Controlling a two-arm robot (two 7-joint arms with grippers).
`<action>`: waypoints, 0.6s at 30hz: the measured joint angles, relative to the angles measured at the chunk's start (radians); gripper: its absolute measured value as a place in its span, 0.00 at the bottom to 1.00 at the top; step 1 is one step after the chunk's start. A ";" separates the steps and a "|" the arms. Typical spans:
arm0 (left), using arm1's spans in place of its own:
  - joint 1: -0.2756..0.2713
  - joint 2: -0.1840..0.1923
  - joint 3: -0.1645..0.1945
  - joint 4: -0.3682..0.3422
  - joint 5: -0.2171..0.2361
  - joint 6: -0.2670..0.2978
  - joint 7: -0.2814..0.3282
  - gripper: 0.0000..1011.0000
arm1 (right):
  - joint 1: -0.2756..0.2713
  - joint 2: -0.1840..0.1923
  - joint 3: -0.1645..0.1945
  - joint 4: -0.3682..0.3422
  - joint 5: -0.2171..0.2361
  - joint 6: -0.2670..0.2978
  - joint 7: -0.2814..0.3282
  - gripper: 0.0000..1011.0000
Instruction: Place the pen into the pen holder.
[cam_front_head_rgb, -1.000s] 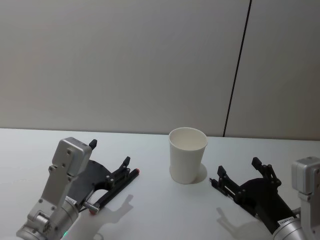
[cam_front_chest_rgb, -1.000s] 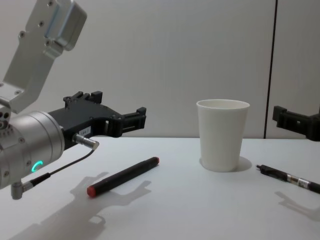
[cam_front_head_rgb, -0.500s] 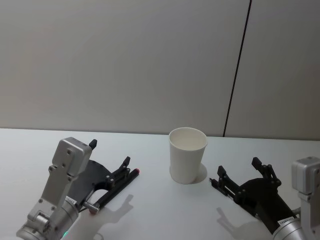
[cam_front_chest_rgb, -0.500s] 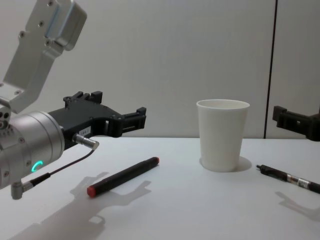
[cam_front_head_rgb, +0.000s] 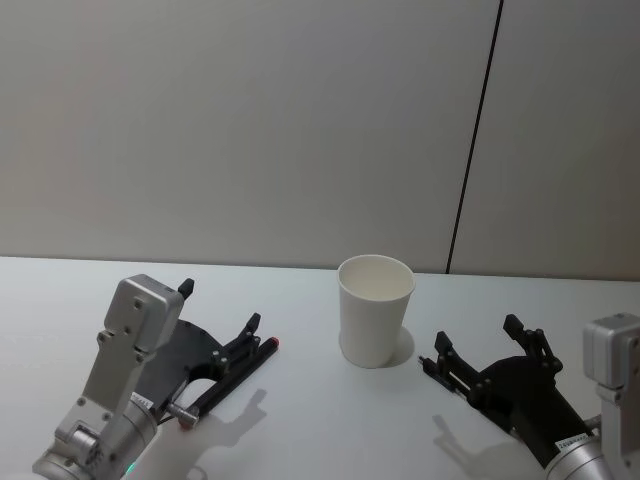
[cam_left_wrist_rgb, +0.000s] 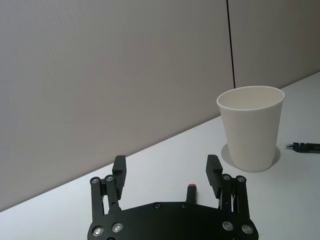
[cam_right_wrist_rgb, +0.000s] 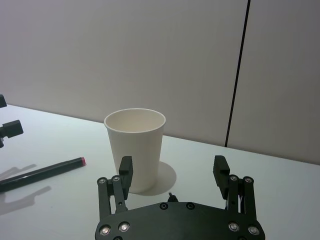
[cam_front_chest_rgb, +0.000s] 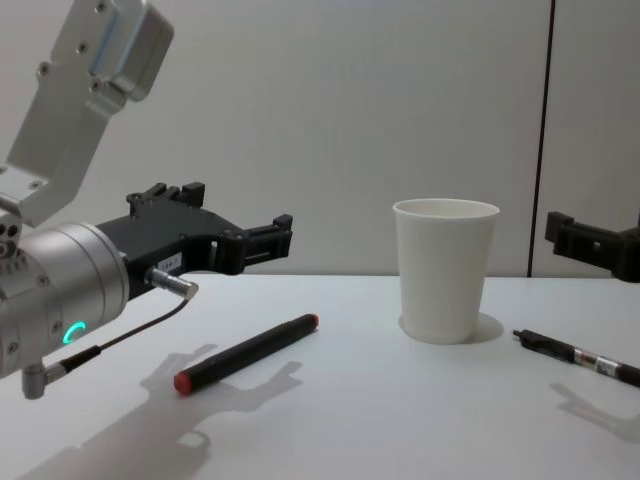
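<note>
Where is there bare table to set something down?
Bare: the table in front of the paper cup, between the red-tipped pen and the black pen. Crowded: beside the cup, where the open left gripper and right gripper hover over those pens.

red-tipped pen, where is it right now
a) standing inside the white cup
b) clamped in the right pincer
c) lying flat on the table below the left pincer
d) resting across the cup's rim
C: the red-tipped pen lies flat on the table beneath the open left pincer, apart from the white cup.
</note>
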 joint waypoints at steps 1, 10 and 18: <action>0.000 0.000 0.000 0.000 0.000 0.000 0.000 0.99 | 0.000 0.000 0.000 0.000 0.000 0.000 0.000 0.99; 0.000 0.000 0.000 0.000 0.000 0.000 0.000 0.99 | 0.012 0.005 0.013 0.014 0.012 0.005 0.022 0.99; 0.000 0.000 0.000 0.000 0.000 0.000 0.000 0.99 | 0.016 0.023 0.040 0.021 0.030 0.028 0.044 0.99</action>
